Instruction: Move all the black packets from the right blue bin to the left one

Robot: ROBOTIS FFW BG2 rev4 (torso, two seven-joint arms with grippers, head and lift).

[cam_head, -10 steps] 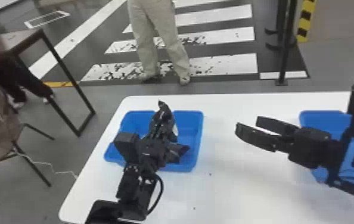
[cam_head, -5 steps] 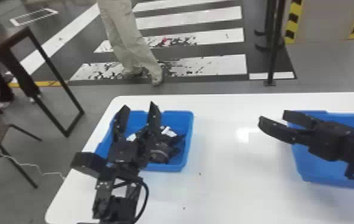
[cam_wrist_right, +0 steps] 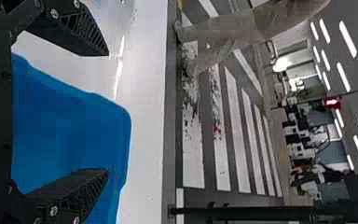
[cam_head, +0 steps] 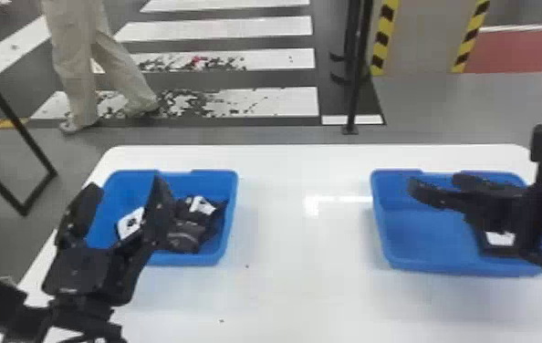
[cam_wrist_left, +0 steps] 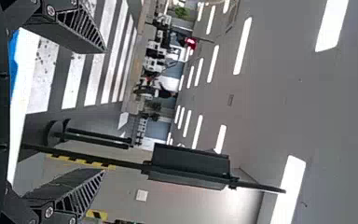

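Blue walls enclose the black packets in the left bin: in the head view they lie bunched toward its right side, some with white on them, and a white piece with a dark mark sits to their left, partly behind my own jaws. My left gripper is at the near left of that bin, its jaws standing wide with nothing between them that I hold. My right gripper reaches in from the right over the right bin, jaws parted too and nothing in them. Both bins rest on the white worktop, well apart. Past its far edge stand a black post and, on the floor, broad white stripes.

In the left wrist view, my left gripper has its jaws spread wide, and I see them grip nothing. Beyond are the post, a dark panel and ceiling lights.

In the right wrist view, my right gripper also has wide jaws, nothing caught between them. Close by is the right bin's blue wall, with bare worktop alongside.
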